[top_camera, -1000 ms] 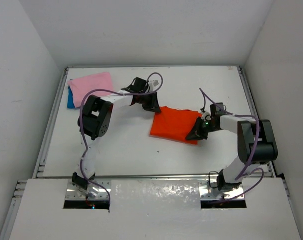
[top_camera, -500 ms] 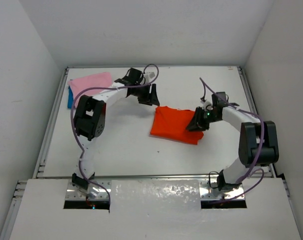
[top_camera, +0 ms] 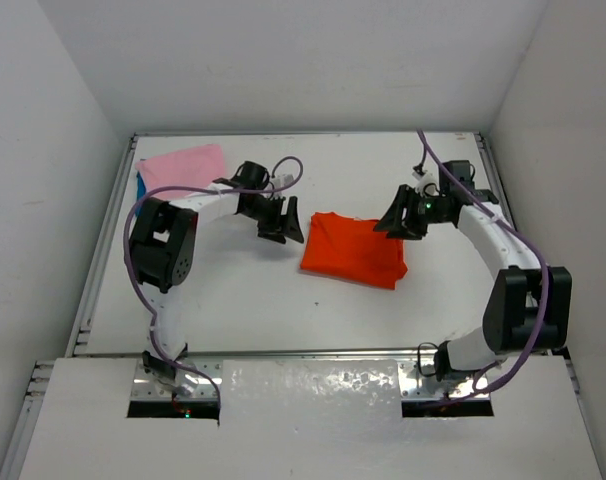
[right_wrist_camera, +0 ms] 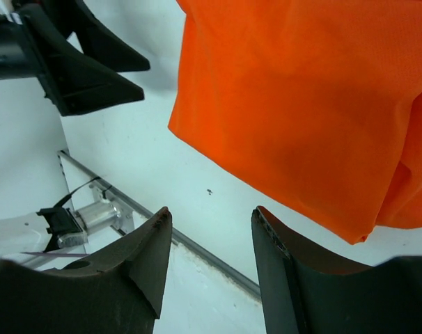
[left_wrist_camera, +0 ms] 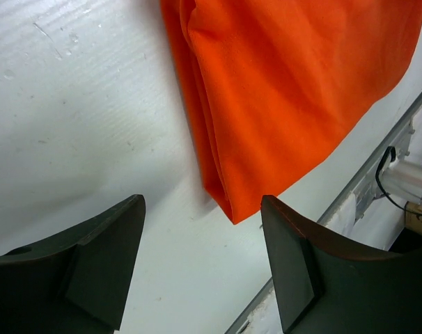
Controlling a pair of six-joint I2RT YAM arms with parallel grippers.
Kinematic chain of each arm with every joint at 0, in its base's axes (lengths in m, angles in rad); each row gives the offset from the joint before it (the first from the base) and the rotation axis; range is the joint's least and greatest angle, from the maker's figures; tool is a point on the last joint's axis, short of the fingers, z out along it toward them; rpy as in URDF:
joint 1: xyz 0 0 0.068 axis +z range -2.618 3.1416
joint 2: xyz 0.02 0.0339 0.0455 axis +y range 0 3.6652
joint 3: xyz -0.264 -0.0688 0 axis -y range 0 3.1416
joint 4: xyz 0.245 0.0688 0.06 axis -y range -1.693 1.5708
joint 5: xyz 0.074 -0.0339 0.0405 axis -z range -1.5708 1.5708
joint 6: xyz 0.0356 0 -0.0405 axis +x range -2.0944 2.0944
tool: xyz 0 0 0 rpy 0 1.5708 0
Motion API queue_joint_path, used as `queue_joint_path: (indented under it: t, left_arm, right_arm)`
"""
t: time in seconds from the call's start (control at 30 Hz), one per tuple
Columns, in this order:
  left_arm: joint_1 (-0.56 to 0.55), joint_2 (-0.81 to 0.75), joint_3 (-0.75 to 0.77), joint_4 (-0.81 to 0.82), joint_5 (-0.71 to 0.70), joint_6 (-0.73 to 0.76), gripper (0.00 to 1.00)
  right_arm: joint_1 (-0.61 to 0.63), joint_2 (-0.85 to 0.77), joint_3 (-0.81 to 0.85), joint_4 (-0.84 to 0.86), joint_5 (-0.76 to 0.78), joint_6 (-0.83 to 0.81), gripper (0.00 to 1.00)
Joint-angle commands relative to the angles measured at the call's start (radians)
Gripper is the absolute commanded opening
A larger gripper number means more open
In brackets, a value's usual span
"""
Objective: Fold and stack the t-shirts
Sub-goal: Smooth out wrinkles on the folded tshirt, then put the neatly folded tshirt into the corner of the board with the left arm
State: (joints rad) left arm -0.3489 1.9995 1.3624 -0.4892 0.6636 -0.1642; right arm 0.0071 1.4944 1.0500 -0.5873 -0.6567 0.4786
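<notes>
Pincers update: left pincer [top_camera: 284, 232] and right pincer [top_camera: 392, 227] backed off, wide open, orange-red t-shirt [top_camera: 353, 250] flat between them.

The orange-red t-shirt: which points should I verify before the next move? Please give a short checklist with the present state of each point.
1. The orange-red t-shirt lies folded on the table: ok.
2. The left gripper is open and empty, just beside the shirt's left edge: ok.
3. The right gripper is open and empty, at the shirt's right edge: ok.
4. The stack is ready, with the pink t-shirt folded on top of the blue t-shirt in the far left corner: ok.
5. The orange-red t-shirt is on the stack: not ok, it lies apart from it, mid-table.
6. The hidden under-layers are smooth: cannot tell.
</notes>
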Motion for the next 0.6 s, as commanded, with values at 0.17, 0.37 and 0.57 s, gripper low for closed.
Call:
queue_joint_path:
  t: [0.17, 0.37, 0.57]
  left_arm:
    - [-0.005, 0.044, -0.002, 0.155, 0.042, -0.061, 0.66]
    - [-0.042, 0.123, 0.046, 0.161, 0.033, -0.064, 0.68]
    - [-0.074, 0.166, 0.056, 0.215, 0.037, -0.112, 0.69]
  right_arm:
    - [-0.004, -0.062, 0.071, -0.032, -0.004, 0.009, 0.49]
    - [-0.032, -0.063, 0.082, -0.049, -0.001, 0.000, 0.48]
    - [-0.048, -0.057, 0.097, -0.068, -0.003, -0.021, 0.48]
